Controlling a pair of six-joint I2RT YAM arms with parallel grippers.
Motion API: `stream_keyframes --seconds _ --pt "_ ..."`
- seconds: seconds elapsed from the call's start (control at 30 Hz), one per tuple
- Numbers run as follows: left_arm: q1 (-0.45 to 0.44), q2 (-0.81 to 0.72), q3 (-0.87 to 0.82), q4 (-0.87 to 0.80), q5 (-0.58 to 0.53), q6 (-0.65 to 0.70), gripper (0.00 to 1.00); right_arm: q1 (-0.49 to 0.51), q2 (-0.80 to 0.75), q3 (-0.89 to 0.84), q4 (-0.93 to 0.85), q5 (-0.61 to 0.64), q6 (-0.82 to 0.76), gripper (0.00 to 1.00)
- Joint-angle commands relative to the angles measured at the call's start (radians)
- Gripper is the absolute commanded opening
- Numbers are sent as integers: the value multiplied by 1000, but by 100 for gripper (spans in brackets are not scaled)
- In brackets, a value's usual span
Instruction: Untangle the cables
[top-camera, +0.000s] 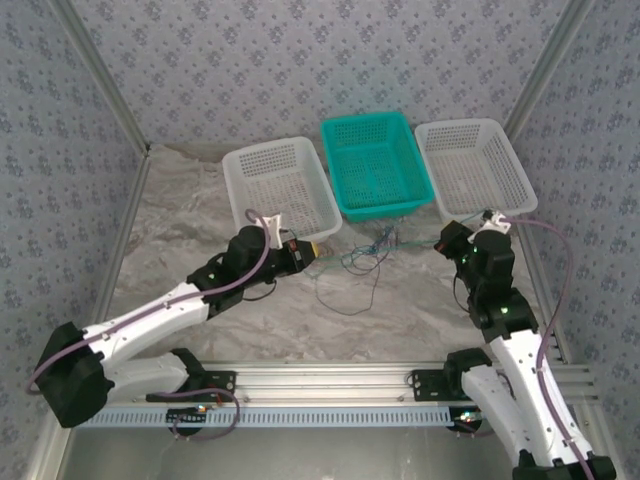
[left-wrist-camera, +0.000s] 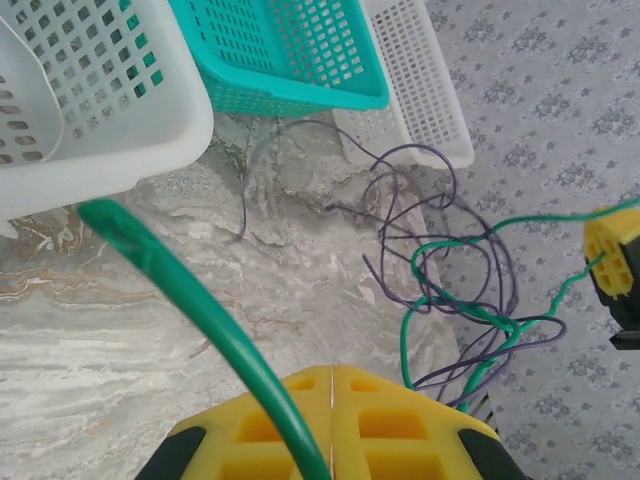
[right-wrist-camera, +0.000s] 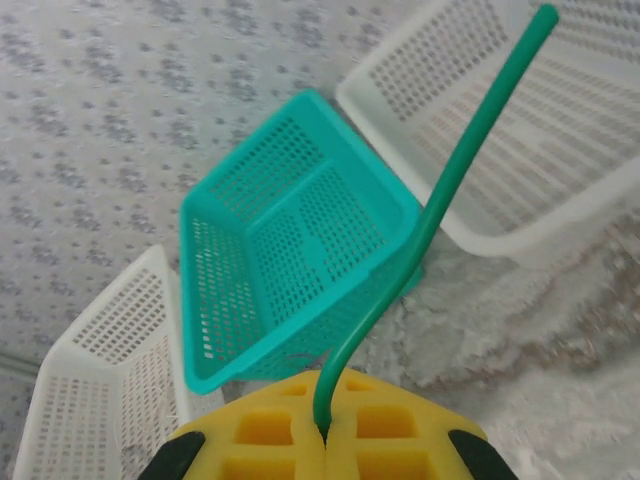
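The cables (top-camera: 366, 255) hang tangled above the marble table between my two grippers, just in front of the teal basket (top-camera: 375, 165). My left gripper (top-camera: 314, 252) is shut on a green cable (left-wrist-camera: 215, 320); that cable runs out of the closed yellow jaws (left-wrist-camera: 332, 375) up and to the left. Right of it, thin purple wires (left-wrist-camera: 440, 215) and green wires (left-wrist-camera: 480, 315) loop together. My right gripper (top-camera: 448, 240) is shut on a green cable (right-wrist-camera: 440, 205), which rises from its closed jaws (right-wrist-camera: 324, 385) toward the upper right.
Three baskets stand in a row at the back: a white one (top-camera: 280, 188) on the left, the teal one in the middle, a white one (top-camera: 475, 165) on the right. A dark wire loop (top-camera: 347, 297) trails toward the near side. Patterned walls enclose the table.
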Motion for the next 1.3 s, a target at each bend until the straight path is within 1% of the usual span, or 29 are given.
stream_keyframes --seconds 0.0,0.1,0.17,0.27,0.57,0.77,0.87,1.0,1.1,1.2,1.27 --pt "49 -83 -29 -130 -75 38 0 -106 35 74 -133 73 47 0" --pt "78 -148 -44 -194 -103 42 0 -186 82 111 -192 36 48 0" --pt "96 -192 -61 -211 -106 44 0 -240 103 121 -188 1 40 0" --pt "111 -232 -78 -246 -109 44 0 -302 124 131 -205 -12 48 0" --pt "119 -278 -111 -291 -122 29 0 -482 161 146 -282 -8 37 0" --pt "123 -306 -128 -332 -156 34 0 -598 193 157 -282 -11 14 0" --pt "133 -330 -143 -359 -174 40 0 -662 215 165 -283 -33 19 0" --pt "162 -363 -167 -400 -180 52 0 -694 233 174 -274 -43 46 0" --pt "195 -381 -189 -379 -145 62 0 -702 240 183 -223 -106 68 0" --pt "222 -371 -187 -398 -112 79 0 -710 250 230 -250 -102 76 0" --pt "229 -370 -187 -419 -108 89 0 -745 261 256 -239 -190 78 0"
